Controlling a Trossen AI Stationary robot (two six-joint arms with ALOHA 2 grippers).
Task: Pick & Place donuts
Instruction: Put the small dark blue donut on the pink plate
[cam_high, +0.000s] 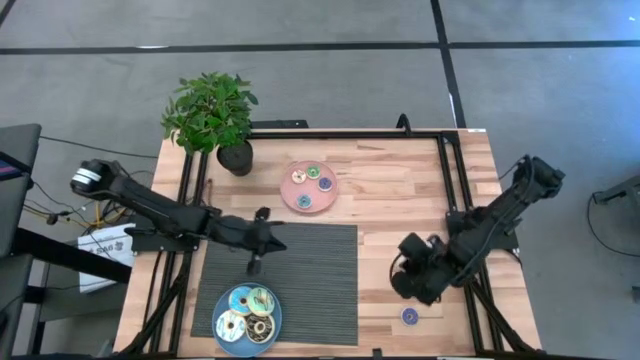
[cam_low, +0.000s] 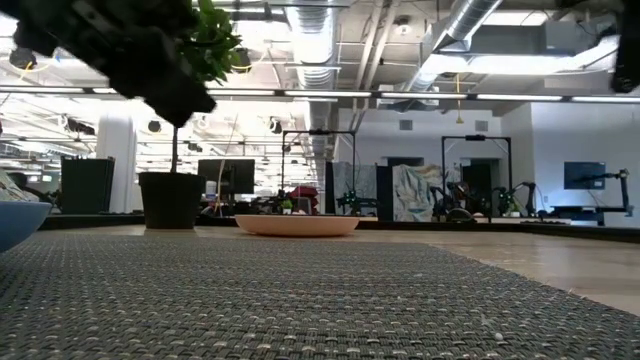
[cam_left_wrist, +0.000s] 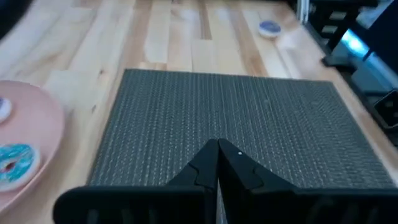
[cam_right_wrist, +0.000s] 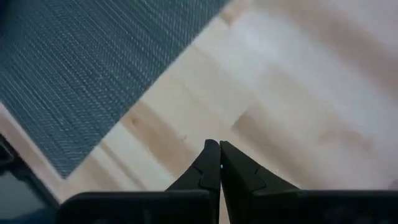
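Note:
Four small donuts (cam_high: 308, 183) lie on a pink plate (cam_high: 290, 195) at the table's far middle; one teal donut (cam_left_wrist: 12, 163) on it shows in the left wrist view. Several larger donuts (cam_high: 248, 310) lie on a blue plate (cam_high: 222, 340) at the near left. One blue-purple donut (cam_high: 409, 316) lies alone on the wood at the near right, also seen as a donut (cam_left_wrist: 268, 27) in the left wrist view. My left gripper (cam_high: 278, 243) is shut with nothing in it, above the mat's far edge. My right gripper (cam_right_wrist: 219, 149) is shut and bare, above the wood right of the mat.
A dark woven mat (cam_high: 300, 280) covers the table's near middle. A potted plant (cam_high: 215, 120) stands at the far left corner. A black frame (cam_high: 445, 160) runs along the far and right sides. Bare wood (cam_high: 400, 190) lies right of the pink plate.

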